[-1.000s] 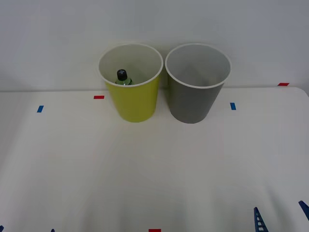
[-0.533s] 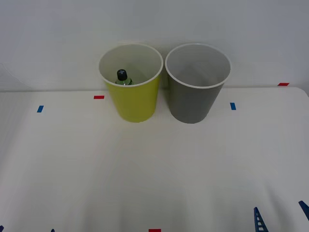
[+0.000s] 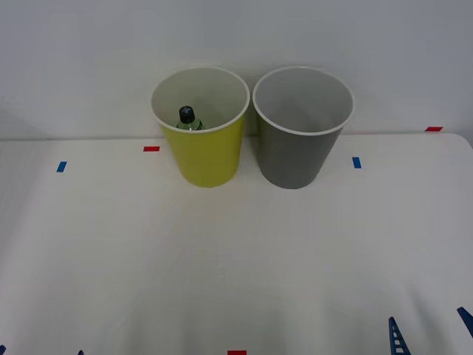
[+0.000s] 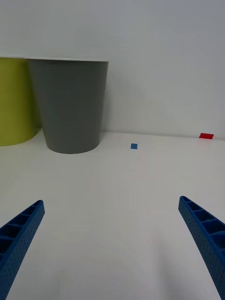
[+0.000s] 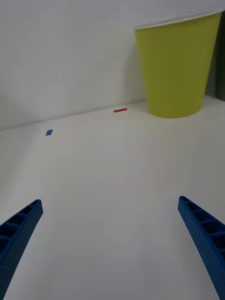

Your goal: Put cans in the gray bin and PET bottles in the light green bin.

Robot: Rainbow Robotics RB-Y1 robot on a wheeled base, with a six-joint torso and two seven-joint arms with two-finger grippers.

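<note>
**Bottle Binned, Gray Bin Waits**

White wall and white worktop (image 3: 236, 251) frame two bins side by side at the far edge. One PET bottle (image 3: 188, 118), black cap up, stands inside the light green bin (image 3: 203, 159); no can is visible in the gray bin (image 3: 299, 159) beside it. Both arms sit low near the robot, left pincer (image 5: 110, 243) and right pincer (image 4: 110, 243) spread wide and empty. Judged risk: with the bins nearly touching, a careless reach could tip either one.
</note>
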